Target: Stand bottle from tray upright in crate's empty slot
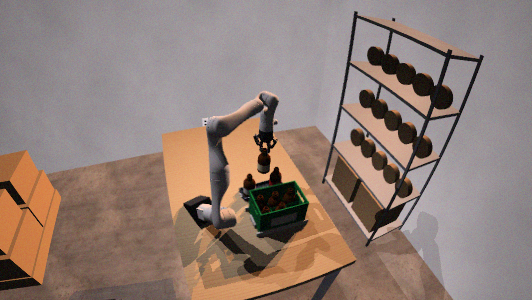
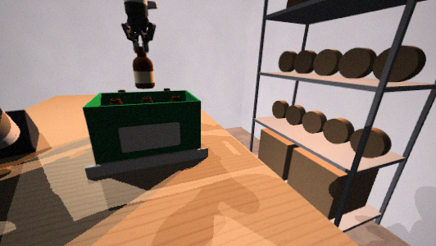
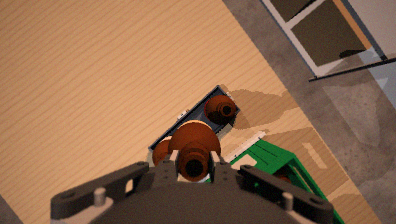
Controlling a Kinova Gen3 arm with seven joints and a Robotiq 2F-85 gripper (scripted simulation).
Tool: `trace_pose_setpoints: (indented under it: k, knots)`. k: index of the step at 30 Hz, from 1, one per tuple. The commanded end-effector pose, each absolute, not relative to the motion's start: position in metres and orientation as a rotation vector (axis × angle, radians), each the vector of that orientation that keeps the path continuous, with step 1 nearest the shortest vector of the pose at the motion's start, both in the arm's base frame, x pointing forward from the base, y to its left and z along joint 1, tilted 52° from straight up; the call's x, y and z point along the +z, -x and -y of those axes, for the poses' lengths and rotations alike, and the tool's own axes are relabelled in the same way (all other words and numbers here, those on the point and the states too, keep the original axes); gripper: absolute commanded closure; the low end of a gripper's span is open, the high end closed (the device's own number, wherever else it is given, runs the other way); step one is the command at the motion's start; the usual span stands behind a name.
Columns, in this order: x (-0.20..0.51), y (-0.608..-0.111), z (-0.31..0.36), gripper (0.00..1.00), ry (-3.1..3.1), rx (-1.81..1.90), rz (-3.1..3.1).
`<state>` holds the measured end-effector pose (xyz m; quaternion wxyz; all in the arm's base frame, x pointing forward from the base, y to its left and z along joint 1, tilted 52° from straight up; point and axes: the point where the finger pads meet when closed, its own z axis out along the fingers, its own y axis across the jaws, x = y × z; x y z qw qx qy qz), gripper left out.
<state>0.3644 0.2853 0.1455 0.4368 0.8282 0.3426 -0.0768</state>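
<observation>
My gripper [image 1: 264, 145] is shut on the neck of a brown bottle [image 1: 263, 162] with a pale label and holds it upright, high above the table. It also shows in the exterior view [image 2: 143, 73] and from above in the wrist view [image 3: 194, 148]. The bottle hangs over the dark tray [image 3: 195, 121], which holds two more brown bottles [image 1: 249, 182] [image 1: 275, 176]. The green crate [image 1: 278, 204] stands just in front of the tray, with several bottles in its slots. The empty slot is not plain to see.
A metal shelf rack [image 1: 400, 120] with round discs and boxes stands right of the table. Cardboard boxes [image 1: 22, 215] are stacked at the far left. The arm's base [image 1: 215, 215] sits left of the crate.
</observation>
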Motion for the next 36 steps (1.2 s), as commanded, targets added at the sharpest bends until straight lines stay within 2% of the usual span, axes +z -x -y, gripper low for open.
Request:
trace_pose_setpoints:
  k: [1, 36]
  knots:
    - [0.1475, -0.3646, -0.2874, 1.00, -2.071, -0.181, -0.841]
    - [0.1560, -0.3625, -0.2971, 1.00, -2.071, -0.181, -0.841]
